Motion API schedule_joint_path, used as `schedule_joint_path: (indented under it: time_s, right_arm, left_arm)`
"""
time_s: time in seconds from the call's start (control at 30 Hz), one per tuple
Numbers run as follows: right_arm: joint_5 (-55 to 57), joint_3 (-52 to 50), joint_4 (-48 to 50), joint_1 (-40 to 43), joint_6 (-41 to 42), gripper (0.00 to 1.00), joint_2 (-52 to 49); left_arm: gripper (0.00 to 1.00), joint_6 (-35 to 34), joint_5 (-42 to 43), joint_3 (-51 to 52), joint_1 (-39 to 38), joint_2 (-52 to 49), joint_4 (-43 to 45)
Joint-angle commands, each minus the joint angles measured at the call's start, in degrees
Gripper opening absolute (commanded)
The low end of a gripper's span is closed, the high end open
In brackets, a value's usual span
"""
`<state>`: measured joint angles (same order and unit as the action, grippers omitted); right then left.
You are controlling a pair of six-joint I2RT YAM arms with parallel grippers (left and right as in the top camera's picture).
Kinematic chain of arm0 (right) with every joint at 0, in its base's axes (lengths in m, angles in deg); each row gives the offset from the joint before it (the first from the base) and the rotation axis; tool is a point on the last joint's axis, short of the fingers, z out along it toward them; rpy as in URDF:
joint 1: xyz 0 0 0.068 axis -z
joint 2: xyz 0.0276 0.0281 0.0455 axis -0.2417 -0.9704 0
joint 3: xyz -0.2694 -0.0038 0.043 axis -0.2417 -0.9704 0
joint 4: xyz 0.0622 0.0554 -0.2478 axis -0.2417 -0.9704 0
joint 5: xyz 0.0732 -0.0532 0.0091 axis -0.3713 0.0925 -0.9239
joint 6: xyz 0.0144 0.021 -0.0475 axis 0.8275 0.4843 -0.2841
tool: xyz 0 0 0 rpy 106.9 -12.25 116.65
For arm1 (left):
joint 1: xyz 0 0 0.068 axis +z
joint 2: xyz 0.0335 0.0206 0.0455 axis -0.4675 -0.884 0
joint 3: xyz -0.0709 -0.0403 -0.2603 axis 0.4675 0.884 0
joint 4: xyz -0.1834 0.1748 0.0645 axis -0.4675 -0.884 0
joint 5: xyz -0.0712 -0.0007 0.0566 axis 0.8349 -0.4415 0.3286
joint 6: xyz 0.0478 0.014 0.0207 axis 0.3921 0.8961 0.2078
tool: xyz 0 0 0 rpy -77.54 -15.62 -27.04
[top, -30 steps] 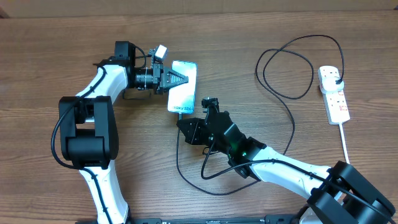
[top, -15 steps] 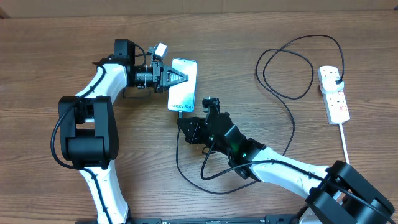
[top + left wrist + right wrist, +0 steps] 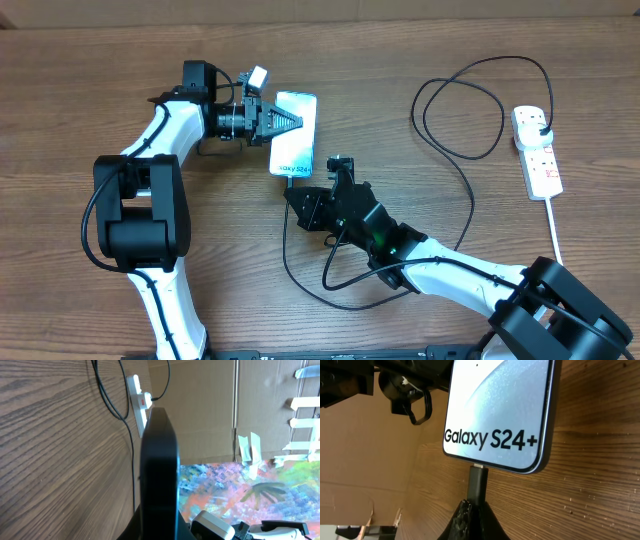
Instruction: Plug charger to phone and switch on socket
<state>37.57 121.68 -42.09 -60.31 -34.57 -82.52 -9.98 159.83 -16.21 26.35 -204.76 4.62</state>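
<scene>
Overhead first: the left gripper [image 3: 288, 120] is holding the slim smartphone with the light blue-and-white screen [image 3: 297, 150]. I'd guess it's keeping it steady above the brown wood-grain table [image 3: 100, 60]. The right gripper [image 3: 295, 192] is working at the phone's near edge with the long thin black charger cable [image 3: 470, 195]. The white power strip [image 3: 538, 155] is sitting well apart by the right edge, with open table in between.

Left wrist: a dark slab is blocking most of it, with the strip showing far behind.

Right wrist: the jaws are clamping the small connector tip [image 3: 479, 477], which is meeting the phone's bottom edge. Can't tell if it's fully seated.
</scene>
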Motion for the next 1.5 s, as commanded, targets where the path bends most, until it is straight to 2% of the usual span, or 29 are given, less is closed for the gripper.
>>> schedule_joint_path:
  time_s: [0.0, 0.13, 0.2, 0.3, 0.37, 0.4, 0.5, 0.63, 0.7, 0.83, 0.93, 1.0, 1.13, 1.2, 1.37, 1.47]
  right_arm:
    - [18.6, 3.3, 5.3, 4.3, -0.2, 0.04, 1.1]
    - [18.6, 3.3, 5.8, 4.3, -0.2, 0.05, 1.1]
    - [17.9, 3.3, 5.2, 4.3, -0.2, 0.32, 1.1]
    - [13.2, 3.3, 1.5, 4.3, -0.2, 0.61, 1.1]
    - [8.2, 3.3, -3.5, 4.3, -0.2, 0.89, 1.1]
    - [5.9, 3.3, -6.1, 4.3, -0.2, 1.0, 1.1]
    - [-0.4, 3.3, -14.5, 4.3, -0.2, 1.0, 1.1]
    - [-4.6, 3.3, -19.8, 5.3, -0.7, 1.0, 1.2]
    - [-9.4, 3.3, -19.1, 6.6, -2.1, 1.0, 1.2]
    - [-26.3, 3.3, -12.0, 10.7, -8.5, 1.0, 1.2]
    - [-39.8, 3.3, -7.2, 15.3, -10.7, 1.0, 1.2]
    - [-44.9, 3.3, -7.1, 18.3, -10.6, 1.0, 1.1]
    - [-52.9, 3.3, -9.7, 24.3, -10.6, 1.0, 1.1]
    - [-55.4, 3.3, -10.0, 25.6, -10.8, 1.0, 1.1]
    - [-55.5, 3.3, -10.1, 24.7, -11.1, 1.0, 1.1]
    - [-53.9, 3.3, -10.1, 23.0, -11.1, 1.0, 1.1]
  left_arm:
    - [0.04, 1.0, 1.5, 2.4, -2.0, -0.5, -2.1]
    - [0.04, 1.0, 1.5, 2.4, -2.0, -0.5, -2.1]
    - [0.04, 1.0, 1.5, 2.4, -2.0, -0.5, -2.0]
    - [0.04, 1.0, 1.5, 2.4, -2.0, -0.5, -1.9]
    - [0.04, 1.0, 1.5, 2.4, -2.0, -0.5, -1.9]
    - [0.05, 1.0, 1.5, 2.4, -2.0, -0.5, -1.9]
    - [0.06, 1.0, 1.4, 2.4, -2.0, -0.5, -0.9]
    - [0.04, 1.2, 0.9, 2.4, -2.0, -0.5, 0.2]
    - [0.04, 1.2, 0.9, 2.4, -2.0, -0.5, 0.4]
    - [0.05, 1.2, 1.5, 2.4, -2.0, -0.5, 0.3]
    - [0.05, 2.6, 5.2, 2.4, -2.3, -0.5, 0.3]
    - [0.09, 4.5, 8.1, 2.4, -2.6, -0.5, -0.4]
    - [0.29, 4.6, 8.1, 2.4, -4.1, -0.5, -3.7]
    - [0.31, 4.6, 8.1, 2.4, -5.0, -0.5, -4.4]
    - [0.24, 4.7, 8.1, 2.4, -7.3, -0.5, -4.1]
    - [0.08, 5.1, 8.1, 2.4, -8.3, -0.5, -3.6]
